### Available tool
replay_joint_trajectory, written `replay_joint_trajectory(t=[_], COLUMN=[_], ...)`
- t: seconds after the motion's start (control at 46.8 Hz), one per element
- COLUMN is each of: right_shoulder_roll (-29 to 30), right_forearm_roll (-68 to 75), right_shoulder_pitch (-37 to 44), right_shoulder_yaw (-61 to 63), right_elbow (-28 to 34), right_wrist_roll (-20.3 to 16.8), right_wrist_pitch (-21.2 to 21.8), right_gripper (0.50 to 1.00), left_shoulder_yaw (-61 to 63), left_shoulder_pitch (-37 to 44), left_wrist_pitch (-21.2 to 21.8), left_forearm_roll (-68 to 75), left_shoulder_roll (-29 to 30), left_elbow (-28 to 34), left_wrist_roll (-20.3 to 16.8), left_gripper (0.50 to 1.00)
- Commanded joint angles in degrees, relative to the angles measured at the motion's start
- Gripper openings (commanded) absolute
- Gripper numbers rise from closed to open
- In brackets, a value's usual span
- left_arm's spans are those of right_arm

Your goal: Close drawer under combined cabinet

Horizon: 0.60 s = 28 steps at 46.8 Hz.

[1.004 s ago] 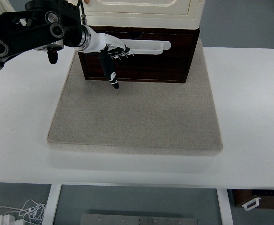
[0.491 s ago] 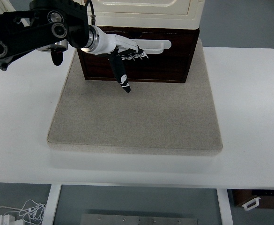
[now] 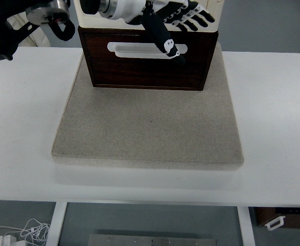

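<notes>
Left hand point(image 3: 173, 18) at top of frame, over cream cabinet point(image 3: 214, 15), arm entering from upper left. Fingers point(image 3: 198, 18) spread, holding nothing; black thumb point(image 3: 162, 38) angles down across drawer front. Dark wooden drawer point(image 3: 147, 61) sits under cabinet at far edge of grey mat point(image 3: 150, 128), front face showing, white handle point(image 3: 134, 49) across upper part. How far drawer protrudes: cannot tell. Mat lies on white table point(image 3: 273, 128). Cable point(image 3: 21, 233) on floor, lower left.
</notes>
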Motion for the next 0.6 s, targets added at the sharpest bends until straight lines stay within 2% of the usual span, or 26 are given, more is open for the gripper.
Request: replay_joint_trajectory(t=[0.0,0.128,0.235,0.577], right_shoulder_roll=[0.0,0.0,0.0,0.0], right_forearm_roll=[0.0,0.0,0.0,0.0], right_shoulder_pitch=[0.03,-0.06,0.03,-0.06], right_shoulder_yaw=[0.01,0.01,0.01,0.01], right_elbow=[0.0,0.0,0.0,0.0], right_wrist_roll=[0.01,0.01,0.01,0.01], right_wrist_pitch=[0.0,0.0,0.0,0.0], right_gripper=[0.952,0.952,0.952,0.952], left_shoulder_yaw=[-5.22,-10.85,-14.62,-21.49], left_shoulder_pitch=[-0.3,-0.65,-0.65,-6.1], left_wrist_pitch=[0.26,0.61,0.7,0.79], left_forearm_roll=[-1.31,-1.75,-3.42,-19.06], left_shoulder_roll=[-0.17,-0.17,0.36,4.4], left_elbow=[3.34,7.65,10.11,21.79], left_wrist_roll=[-4.08,-11.82,-15.51,-16.57], left_gripper=[0.996,0.996,0.996,0.994])
